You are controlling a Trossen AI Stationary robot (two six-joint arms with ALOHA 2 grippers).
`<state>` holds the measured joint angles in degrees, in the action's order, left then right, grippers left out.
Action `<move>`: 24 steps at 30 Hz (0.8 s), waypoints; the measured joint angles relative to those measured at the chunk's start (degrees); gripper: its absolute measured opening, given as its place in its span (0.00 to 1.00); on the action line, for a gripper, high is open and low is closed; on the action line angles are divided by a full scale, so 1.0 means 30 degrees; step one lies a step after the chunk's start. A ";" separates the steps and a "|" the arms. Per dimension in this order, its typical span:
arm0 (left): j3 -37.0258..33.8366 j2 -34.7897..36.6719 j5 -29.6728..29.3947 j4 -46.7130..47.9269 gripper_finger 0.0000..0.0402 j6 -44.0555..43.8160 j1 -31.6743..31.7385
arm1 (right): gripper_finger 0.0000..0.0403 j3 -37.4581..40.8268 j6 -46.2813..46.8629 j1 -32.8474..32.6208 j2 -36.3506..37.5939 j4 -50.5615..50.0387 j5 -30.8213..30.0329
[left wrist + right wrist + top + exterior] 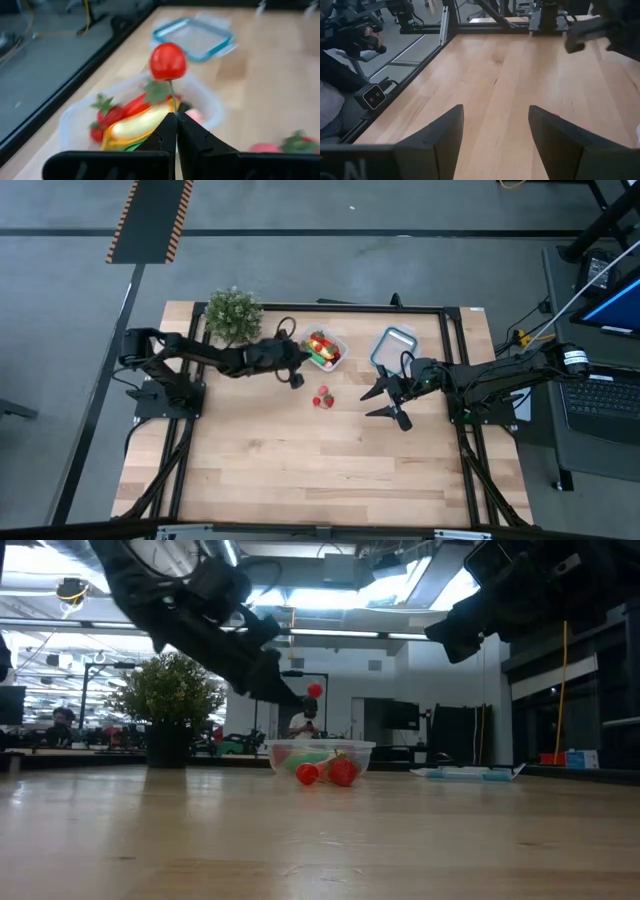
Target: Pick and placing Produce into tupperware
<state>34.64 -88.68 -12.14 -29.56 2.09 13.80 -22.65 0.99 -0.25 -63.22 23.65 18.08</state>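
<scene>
Pinched fully together, the left gripper's point(176, 116) dark fingers point(192, 137) hold only the thin green stalk of a round red toy fruit point(168, 61), and in the left wrist view we see that fruit standing above the small clear, square plastic tupperware container point(75, 120), which already carries a yellow toy banana point(140, 124) and red strawberry-like pieces point(107, 114); we judge that so slender a grip could let the fruit swing or slip and land outside the wall. From the high view, we find the left gripper point(296, 377) just beside the container point(338, 340), so an early release may send the fruit onto the light wooden slatted table point(300, 470), where three small red toy fruits lie loose, and a clear blue-rimmed lid point(392, 340) sits near the right arm. At table height, the held red fruit point(314, 691) hangs above the container point(320, 751), beside a bushy green potted plant point(172, 690); a drop from there might bounce out. Through the right wrist view, the right gripper point(496, 130) waits over bare wood with its fingers spread and nothing between them.
</scene>
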 joint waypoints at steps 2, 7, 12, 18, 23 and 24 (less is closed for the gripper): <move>0.0679 -0.0184 0.0214 0.1352 0.00 -0.0002 0.0489 | 0.56 0.0000 -0.0007 0.0007 0.0000 -0.0193 0.0004; 0.2361 -0.0464 0.0812 0.4822 0.00 -0.0592 0.1792 | 0.56 0.0000 -0.0005 0.0007 -0.0005 -0.0864 -0.0001; 0.3688 -0.0948 0.0812 0.6301 0.00 -0.0614 0.2601 | 0.56 0.0000 -0.0001 0.0006 -0.0007 -0.0870 0.0004; 0.5783 -0.1850 0.0714 1.0351 0.00 -0.0609 0.3481 | 0.56 0.0000 0.0000 0.0006 -0.0007 -0.0864 -0.0004; 0.7157 -0.2577 0.0101 1.2421 0.00 -0.0185 0.3688 | 0.56 0.0000 -0.0004 0.0004 -0.0007 -0.0870 0.0000; 0.7411 -0.2663 0.0087 1.2713 0.00 -0.0065 0.3691 | 0.56 0.0000 0.0000 0.0007 -0.0007 -0.0863 0.0001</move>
<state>56.87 -96.67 -11.88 8.58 1.90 24.87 -22.65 0.99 -0.23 -63.24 21.06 18.08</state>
